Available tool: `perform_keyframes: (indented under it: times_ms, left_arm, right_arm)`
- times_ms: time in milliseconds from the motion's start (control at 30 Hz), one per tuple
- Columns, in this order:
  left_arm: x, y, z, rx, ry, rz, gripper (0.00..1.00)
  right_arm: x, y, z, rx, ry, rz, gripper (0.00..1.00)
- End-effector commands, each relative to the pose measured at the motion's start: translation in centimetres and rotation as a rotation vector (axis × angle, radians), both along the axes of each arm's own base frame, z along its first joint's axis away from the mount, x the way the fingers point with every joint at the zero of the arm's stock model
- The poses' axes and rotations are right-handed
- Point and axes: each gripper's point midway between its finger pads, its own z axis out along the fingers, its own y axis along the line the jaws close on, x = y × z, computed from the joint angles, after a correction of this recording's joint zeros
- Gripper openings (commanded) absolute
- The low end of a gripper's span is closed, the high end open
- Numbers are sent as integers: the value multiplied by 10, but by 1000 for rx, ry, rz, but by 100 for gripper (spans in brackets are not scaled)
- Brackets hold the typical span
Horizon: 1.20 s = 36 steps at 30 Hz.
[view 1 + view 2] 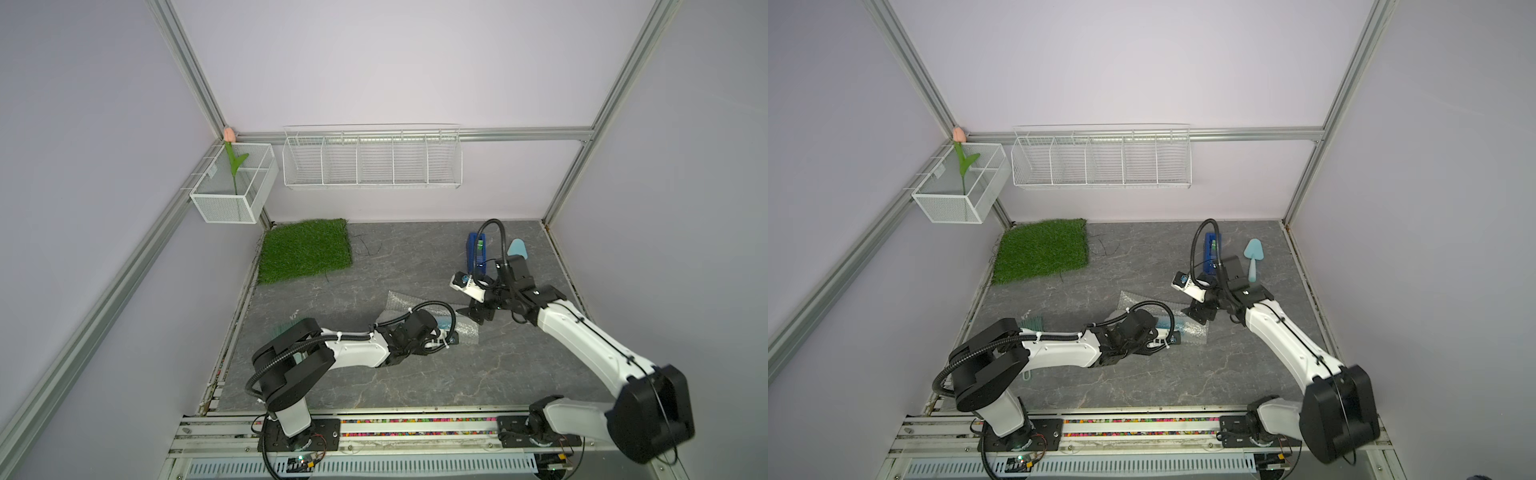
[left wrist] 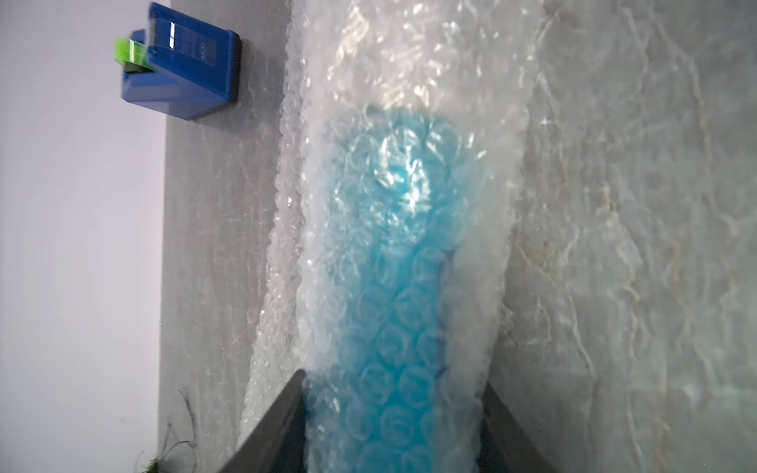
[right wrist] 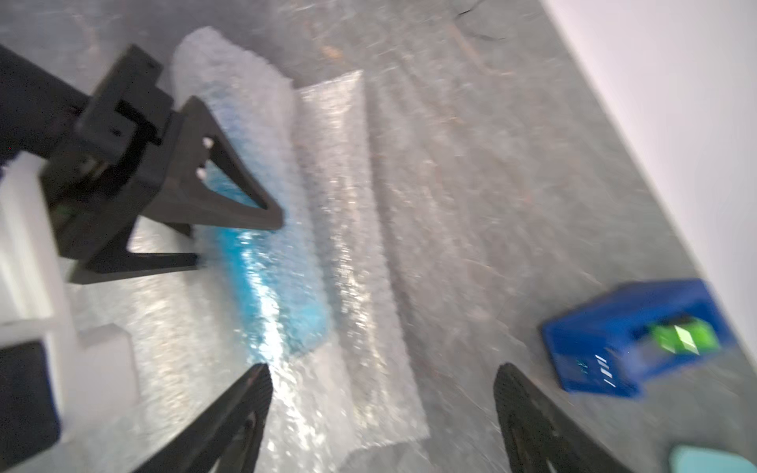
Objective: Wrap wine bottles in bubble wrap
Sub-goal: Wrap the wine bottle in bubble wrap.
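Observation:
The wine bottle [image 2: 393, 254] lies on the table rolled inside the bubble wrap [image 2: 409, 61] and shows as a blue shape through it. My left gripper [image 2: 395, 379] is shut on the wrapped bottle, one finger pressed against each side of the roll. The right wrist view shows those left fingers [image 3: 245, 204] straddling the roll around the middle of the bottle [image 3: 282, 303]. My right gripper [image 3: 383, 370] stands open above the loose end of the wrap [image 3: 368, 389], holding nothing. In both top views the left wrist hides most of the bottle [image 1: 442, 322] [image 1: 1167, 322], and the right gripper [image 1: 480, 318] sits just beyond the roll.
A dark blue tape dispenser [image 1: 476, 249] with green tape stands behind the right gripper, beside a light blue trowel [image 1: 1252, 257]. A green grass mat [image 1: 305, 251] lies at the back left. A wire rack [image 1: 372, 160] and a mesh box [image 1: 235, 183] hang on the walls.

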Motion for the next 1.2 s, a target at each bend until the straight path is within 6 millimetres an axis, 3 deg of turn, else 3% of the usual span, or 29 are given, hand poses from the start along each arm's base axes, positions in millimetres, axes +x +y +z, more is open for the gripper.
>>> perform_keyframes:
  times_ms: [0, 100, 267, 400, 500, 567, 667, 933, 1067, 1167]
  left_arm:
    - [-37, 36, -33, 135, 378, 36, 47]
    - [-37, 37, -25, 149, 507, 56, 48]
    - [-38, 39, -18, 233, 676, 61, 48]
    - [-42, 36, -13, 279, 845, 64, 50]
    - [-42, 35, -13, 307, 973, 73, 50]
    - [-43, 37, -16, 327, 1063, 72, 50]
    - [-38, 35, -17, 335, 1181, 117, 49]
    - [-39, 38, -34, 391, 1216, 92, 49]
    - [-37, 38, -38, 391, 1222, 98, 50]
    - [-35, 40, -40, 396, 1217, 106, 50]
  right_arm:
    - [4, -25, 20, 10, -194, -133, 88]
    - [-21, -26, 28, 4, -290, -73, 88]
    - [-74, -3, 15, -49, -377, 183, 88]
    - [-105, 19, -11, -141, -324, 347, 88]
    - [-115, 34, -33, -190, -317, 426, 88]
    - [-114, 43, -42, -209, -327, 447, 88]
    - [-98, 51, -52, -259, -384, 430, 88]
    - [-51, 72, -77, -344, -439, 396, 88]
    - [-40, 79, -91, -366, -413, 406, 88]
    - [-39, 78, -104, -383, -359, 423, 94]
